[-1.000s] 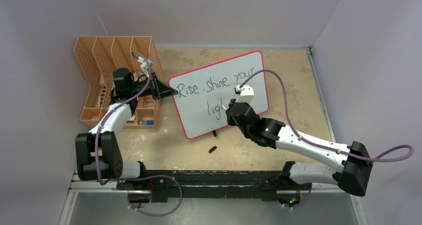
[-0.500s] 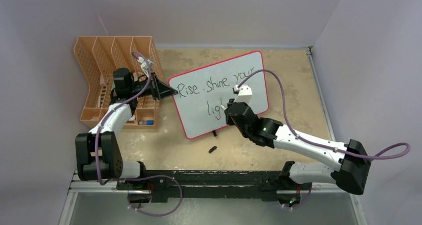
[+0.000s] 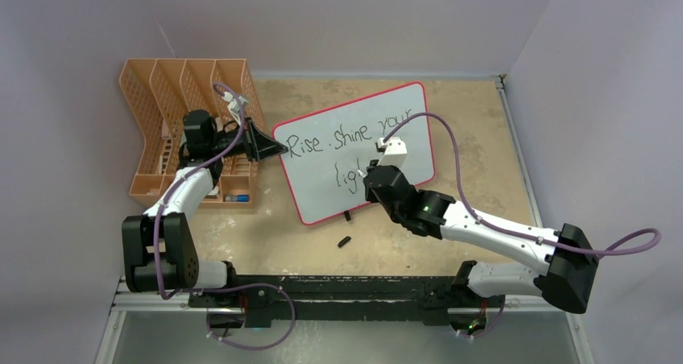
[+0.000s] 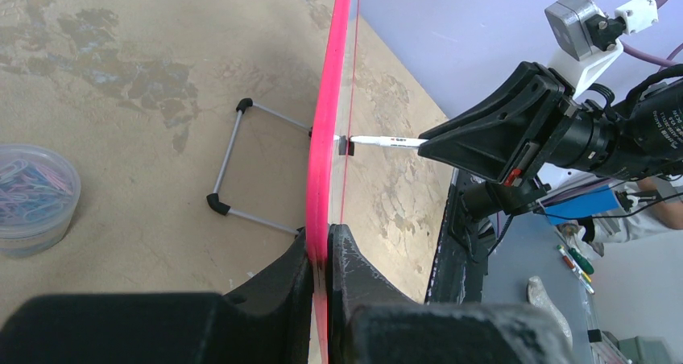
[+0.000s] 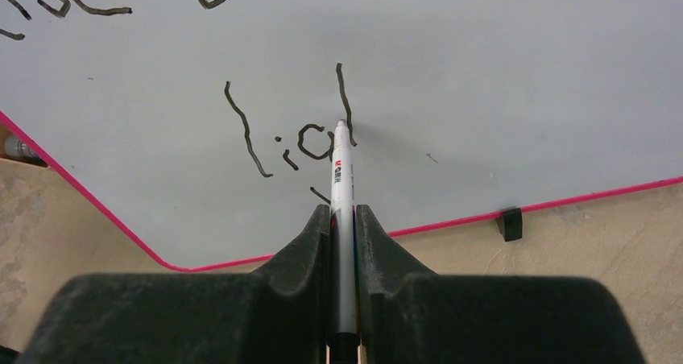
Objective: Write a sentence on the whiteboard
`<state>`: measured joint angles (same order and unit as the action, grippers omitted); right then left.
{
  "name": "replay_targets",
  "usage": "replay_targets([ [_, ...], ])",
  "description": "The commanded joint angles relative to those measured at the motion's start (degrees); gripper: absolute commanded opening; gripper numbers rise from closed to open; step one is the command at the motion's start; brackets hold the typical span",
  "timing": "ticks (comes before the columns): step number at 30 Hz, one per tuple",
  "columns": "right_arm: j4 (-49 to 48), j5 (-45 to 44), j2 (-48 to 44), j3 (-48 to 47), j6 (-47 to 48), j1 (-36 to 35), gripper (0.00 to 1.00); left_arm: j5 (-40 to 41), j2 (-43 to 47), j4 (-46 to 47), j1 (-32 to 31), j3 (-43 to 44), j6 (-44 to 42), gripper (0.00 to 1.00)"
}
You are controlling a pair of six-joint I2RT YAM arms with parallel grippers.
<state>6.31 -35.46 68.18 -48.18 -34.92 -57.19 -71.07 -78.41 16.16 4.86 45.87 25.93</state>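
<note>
Presently: right gripper point(image 5: 342, 219), arm stretched forward, clenched on marker point(image 5: 341, 167); tip touches whiteboard point(image 5: 499, 82) just ahead, under the sentence point(image 3: 354, 135). Left gripper point(image 4: 320, 251), arm extended, clamps the whiteboard's rim.

Left gripper point(image 4: 322, 241) jaws pinch the whiteboard point(image 4: 329, 114) edge-on, right gripper point(image 4: 424, 142) holds a marker point(image 4: 387, 141) tip against it, paperclip tub point(image 4: 32, 199) on the surface point(image 4: 121, 58).

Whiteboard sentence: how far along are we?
Done: the top line of the sentence, "Rise . shine your", is on the whiteboard. In hand: the right gripper holds the marker, tip on the board beside "lig" and one upright stroke; the left gripper pinches the board's pink rim. Left: the second line's word looks unfinished.
</note>
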Motion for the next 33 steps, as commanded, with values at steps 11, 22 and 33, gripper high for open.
replay_targets([
  [11, -2.7, -3.0, 0.2, -0.6, 0.7, 0.2, 0.0, 1.7, 0.4, 0.9, 0.7, 1.0, -0.4, 0.0],
  [22, -3.3, -4.2, 1.0, -0.6, 1.0, 0.4, 0.0, 1.6, 0.3, 0.9, 0.7, 1.1, -0.4, 0.0],
  [33, -3.2, -6.1, 0.1, 0.2, 0.6, 0.9, 0.0, 1.6, 0.4, 0.8, 0.7, 1.1, -0.4, 0.0],
])
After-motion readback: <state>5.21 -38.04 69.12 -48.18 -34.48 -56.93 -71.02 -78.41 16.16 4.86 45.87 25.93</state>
